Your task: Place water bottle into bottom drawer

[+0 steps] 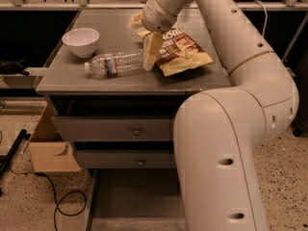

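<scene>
Grey cabinet top (72, 83) fills the middle of the camera view, with speckled floor and a cardboard box (50, 150) lower left. The gripper (148, 64) hangs tip-down over this surface. It is released, not clenched. The water bottle (118, 62) lies on its side just left of the gripper, its base end at the gripper's tip and its white cap pointing away. A white bowl (81, 40) sits further left and behind, and a chip bag (185, 52) lies close on the right. Far below the gripper, the bottom drawer (130, 201) stands pulled out and looks bare. The step in hand appears to be the reach for the bottle. Next comes a firm grasp around its ribbed body, then a lift clear of the bag.
</scene>
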Available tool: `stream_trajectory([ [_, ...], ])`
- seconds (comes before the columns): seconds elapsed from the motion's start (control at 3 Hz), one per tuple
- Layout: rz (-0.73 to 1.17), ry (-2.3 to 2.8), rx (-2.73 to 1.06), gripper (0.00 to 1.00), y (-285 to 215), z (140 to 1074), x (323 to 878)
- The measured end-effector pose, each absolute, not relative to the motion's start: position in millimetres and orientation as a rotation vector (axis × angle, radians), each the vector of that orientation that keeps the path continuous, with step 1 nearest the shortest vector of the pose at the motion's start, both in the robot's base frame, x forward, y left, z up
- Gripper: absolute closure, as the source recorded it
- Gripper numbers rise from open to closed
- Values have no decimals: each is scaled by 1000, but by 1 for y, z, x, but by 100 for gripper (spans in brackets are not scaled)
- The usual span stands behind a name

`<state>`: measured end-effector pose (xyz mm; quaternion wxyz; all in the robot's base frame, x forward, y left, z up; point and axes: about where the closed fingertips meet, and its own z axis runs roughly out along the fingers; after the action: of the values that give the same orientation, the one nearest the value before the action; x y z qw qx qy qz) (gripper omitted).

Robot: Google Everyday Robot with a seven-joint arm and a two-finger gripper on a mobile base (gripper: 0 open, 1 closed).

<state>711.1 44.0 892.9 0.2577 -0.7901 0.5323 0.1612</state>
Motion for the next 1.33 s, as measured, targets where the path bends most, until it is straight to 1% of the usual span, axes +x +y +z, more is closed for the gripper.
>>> stream_trajectory([
  [0.33, 454, 1348, -2195, 0, 114, 892, 715],
  [0.67, 453, 1349, -2193, 0, 115, 892, 716],
  [1.0, 413, 1397, -2181, 0, 110, 888, 721],
  [1.33, 353, 1501, -2125, 0, 79, 891, 723],
])
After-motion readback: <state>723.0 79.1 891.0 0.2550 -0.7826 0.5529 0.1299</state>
